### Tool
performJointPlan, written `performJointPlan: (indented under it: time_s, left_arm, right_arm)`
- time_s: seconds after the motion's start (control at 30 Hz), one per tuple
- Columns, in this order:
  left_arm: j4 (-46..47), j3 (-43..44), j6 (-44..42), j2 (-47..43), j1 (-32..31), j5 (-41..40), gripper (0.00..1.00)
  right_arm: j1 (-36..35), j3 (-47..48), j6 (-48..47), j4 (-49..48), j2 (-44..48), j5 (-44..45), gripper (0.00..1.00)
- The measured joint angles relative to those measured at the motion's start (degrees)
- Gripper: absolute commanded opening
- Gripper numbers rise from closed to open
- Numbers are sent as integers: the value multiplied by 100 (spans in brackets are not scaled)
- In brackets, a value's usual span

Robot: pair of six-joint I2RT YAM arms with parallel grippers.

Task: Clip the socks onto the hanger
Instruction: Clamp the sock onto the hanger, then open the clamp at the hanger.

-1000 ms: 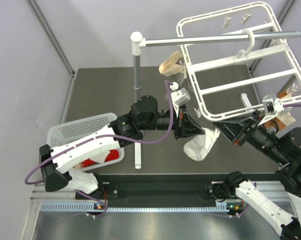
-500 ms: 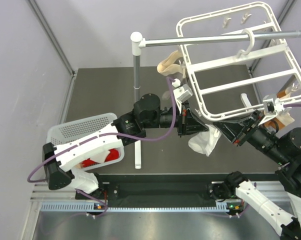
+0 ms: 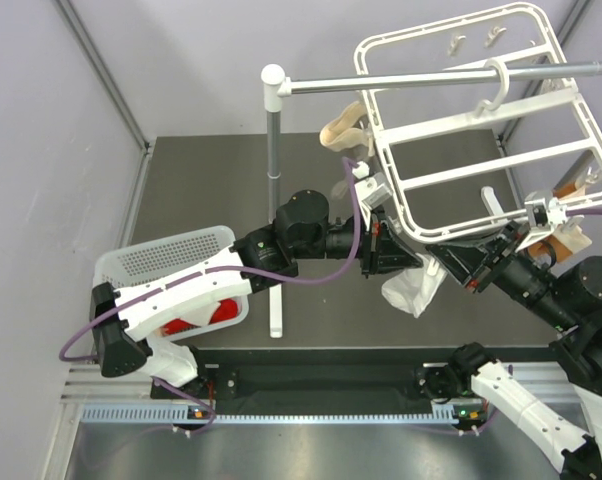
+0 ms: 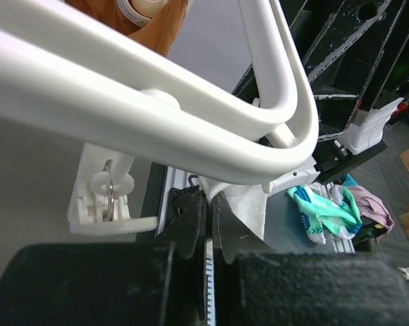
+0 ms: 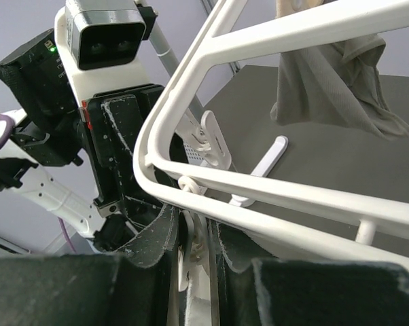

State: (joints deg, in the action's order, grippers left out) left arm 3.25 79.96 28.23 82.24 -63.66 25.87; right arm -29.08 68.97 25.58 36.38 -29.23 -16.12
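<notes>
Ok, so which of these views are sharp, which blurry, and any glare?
Top external: evenly lit, sharp, no glare on the hanger. Left wrist: the hanger bar close to the lens is soft, and the left gripper, pinching the white sock, is a dark blur. Right wrist: the right gripper and the clip peg in it are blurred; the hanger beyond is sharp.

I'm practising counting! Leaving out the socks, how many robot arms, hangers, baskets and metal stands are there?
Robot arms: 2, the left arm and the right arm
Hanger: 1
Basket: 1
Metal stand: 1
Total: 5
</notes>
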Motion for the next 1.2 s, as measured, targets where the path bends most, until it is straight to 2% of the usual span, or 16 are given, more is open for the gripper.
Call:
performJointPlan:
  time_s: [0.03,0.07,0.33,0.37,0.4,0.43,0.57,0.6,0.73,1.03,1.2]
  left_arm:
    - [13,0,15,0,0,2,0]
    - [22,0,20,0,0,2,0]
    - [63,2,85,0,2,26,0]
    - [87,7,103,0,0,39,3]
    - [116,13,109,0,0,55,7]
    - [144,24,125,0,0,74,18]
    - [214,37,155,-24,0,109,44]
    - [216,17,131,-48,0,83,48]
    - [146,-247,-15,-396,0,-260,64]
    - [313,-1172,-468,-1537,2,-1843,70]
    - [898,-1222,-758,-1357,0,-1934,71]
  right_arm:
    - [0,0,0,-2,7,2,16]
    - [0,0,7,-2,7,2,25]
    - [0,2,13,35,39,2,40]
    - [0,2,11,68,42,-4,41]
    - [0,2,11,92,42,-4,45]
    - [0,2,17,118,42,-2,48]
    - [0,2,11,151,44,24,57]
    - [0,2,0,164,44,39,61]
    - [0,15,-28,262,63,118,64]
    - [0,249,-146,470,90,310,65]
    - [0,389,-192,616,127,372,73]
